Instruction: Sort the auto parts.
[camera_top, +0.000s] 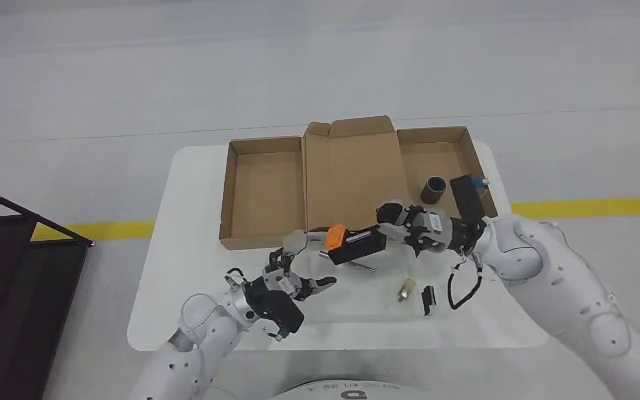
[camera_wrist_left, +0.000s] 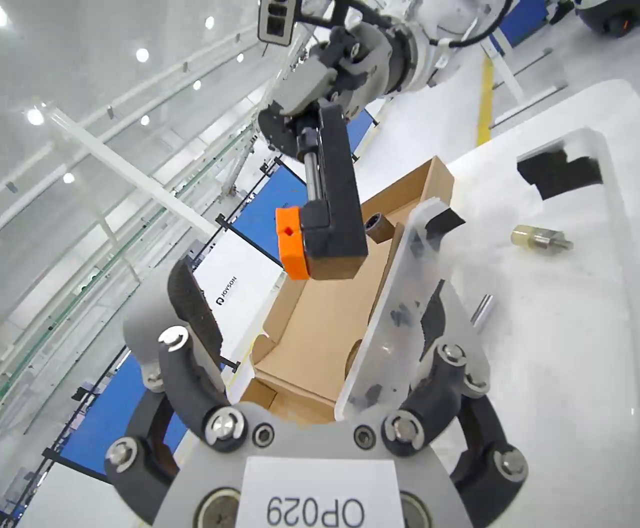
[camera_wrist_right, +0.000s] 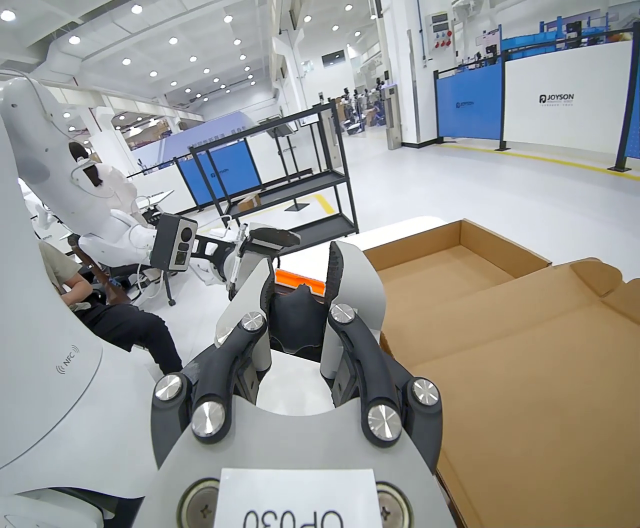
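Note:
A long black part with an orange end cap (camera_top: 352, 243) hangs above the table's front middle, just in front of the cardboard box (camera_top: 262, 190). My right gripper (camera_top: 392, 232) is shut on its black end; in the right wrist view the right gripper (camera_wrist_right: 300, 282) pinches the part (camera_wrist_right: 295, 320). My left gripper (camera_top: 305, 268) stands open just below and left of the orange cap, touching nothing. In the left wrist view the left gripper (camera_wrist_left: 305, 270) is spread wide and the part (camera_wrist_left: 332, 200) hangs beyond it.
The box's left compartment (camera_wrist_right: 450, 260) is empty; the right one holds a black cylinder (camera_top: 434, 189). A small metal fitting (camera_wrist_left: 542, 239), a steel pin (camera_wrist_left: 482, 310) and a black piece (camera_top: 428, 299) lie on the table's front right. A dark rack (camera_top: 25, 290) stands at left.

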